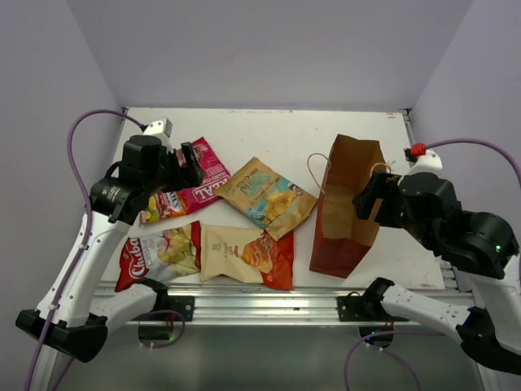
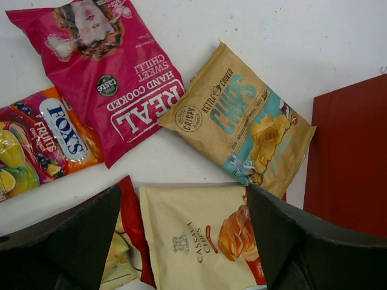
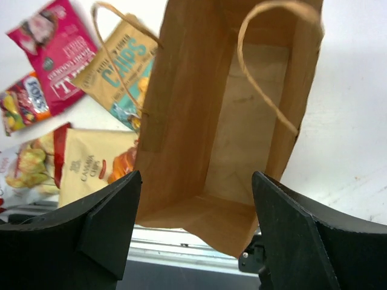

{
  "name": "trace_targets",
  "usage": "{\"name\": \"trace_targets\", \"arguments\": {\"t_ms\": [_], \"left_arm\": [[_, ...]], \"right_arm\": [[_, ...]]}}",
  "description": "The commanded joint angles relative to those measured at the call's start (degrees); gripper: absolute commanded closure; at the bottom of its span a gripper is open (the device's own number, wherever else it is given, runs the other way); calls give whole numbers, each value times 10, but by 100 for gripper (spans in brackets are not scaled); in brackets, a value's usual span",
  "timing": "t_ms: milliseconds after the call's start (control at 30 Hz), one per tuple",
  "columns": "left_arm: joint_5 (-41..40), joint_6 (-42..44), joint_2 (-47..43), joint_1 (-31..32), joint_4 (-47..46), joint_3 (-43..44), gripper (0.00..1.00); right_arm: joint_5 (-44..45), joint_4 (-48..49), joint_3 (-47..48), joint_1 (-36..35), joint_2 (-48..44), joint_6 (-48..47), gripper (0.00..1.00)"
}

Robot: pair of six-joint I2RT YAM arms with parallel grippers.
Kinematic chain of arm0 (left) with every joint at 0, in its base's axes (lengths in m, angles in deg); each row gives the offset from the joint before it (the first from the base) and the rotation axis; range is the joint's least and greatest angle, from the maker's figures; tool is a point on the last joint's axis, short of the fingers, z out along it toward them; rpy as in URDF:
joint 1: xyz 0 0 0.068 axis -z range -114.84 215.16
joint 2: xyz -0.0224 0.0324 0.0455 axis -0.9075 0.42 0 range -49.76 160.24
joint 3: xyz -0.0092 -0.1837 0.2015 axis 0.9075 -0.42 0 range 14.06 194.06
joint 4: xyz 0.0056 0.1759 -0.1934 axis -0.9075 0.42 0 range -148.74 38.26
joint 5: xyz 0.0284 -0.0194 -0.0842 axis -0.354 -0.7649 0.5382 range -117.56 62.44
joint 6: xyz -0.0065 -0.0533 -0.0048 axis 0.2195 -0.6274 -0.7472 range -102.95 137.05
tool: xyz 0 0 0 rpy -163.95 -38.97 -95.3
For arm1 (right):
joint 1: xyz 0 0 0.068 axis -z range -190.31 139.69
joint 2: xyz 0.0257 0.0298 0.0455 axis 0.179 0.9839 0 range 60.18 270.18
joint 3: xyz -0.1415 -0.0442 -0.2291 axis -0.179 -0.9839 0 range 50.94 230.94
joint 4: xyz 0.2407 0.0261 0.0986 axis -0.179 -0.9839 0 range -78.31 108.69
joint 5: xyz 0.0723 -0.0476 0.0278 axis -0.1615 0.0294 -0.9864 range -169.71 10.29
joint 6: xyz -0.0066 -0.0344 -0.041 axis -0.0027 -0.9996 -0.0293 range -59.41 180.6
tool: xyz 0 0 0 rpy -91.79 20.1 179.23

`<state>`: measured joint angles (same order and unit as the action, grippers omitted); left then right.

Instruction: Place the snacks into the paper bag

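Note:
Five packets lie flat on the white table: magenta "REAL" [image 1: 205,177] [image 2: 121,90], tan-and-blue [image 1: 267,197] [image 2: 242,121], cream-and-orange [image 1: 244,252] [image 2: 193,241], red-and-white [image 1: 159,252] [image 2: 130,241], and small red-yellow [image 1: 153,210] [image 2: 42,142]. The brown paper bag [image 1: 346,208] [image 3: 236,121] stands open at the right, nothing showing inside. My left gripper [image 1: 191,163] [image 2: 184,235] is open and empty, hovering over the packets with the cream one between its fingers' line. My right gripper [image 1: 366,199] [image 3: 196,223] is open and empty above the bag's mouth.
Twine handles [image 3: 266,66] loop over the bag's mouth. The bag's reddish side [image 2: 351,163] shows right of the tan packet. A metal rail [image 1: 269,297] runs along the table's near edge. Grey walls enclose the table at left, back and right.

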<state>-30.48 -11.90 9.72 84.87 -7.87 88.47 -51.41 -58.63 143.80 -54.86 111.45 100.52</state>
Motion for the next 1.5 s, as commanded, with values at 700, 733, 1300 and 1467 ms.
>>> {"name": "trace_targets", "arguments": {"t_ms": [700, 733, 1300, 1467], "left_arm": [[128, 91, 70, 7, -198, -102, 13], [133, 95, 70, 7, -205, -104, 12], [184, 123, 86, 7, -252, -124, 10], [187, 130, 85, 8, -255, -131, 9]], "right_arm": [[52, -142, -142, 2, -36, 170, 38], [56, -141, -148, 2, -35, 173, 37], [178, -141, -63, 12, 98, 116, 35], [158, -141, -86, 34, 117, 103, 34]]}}
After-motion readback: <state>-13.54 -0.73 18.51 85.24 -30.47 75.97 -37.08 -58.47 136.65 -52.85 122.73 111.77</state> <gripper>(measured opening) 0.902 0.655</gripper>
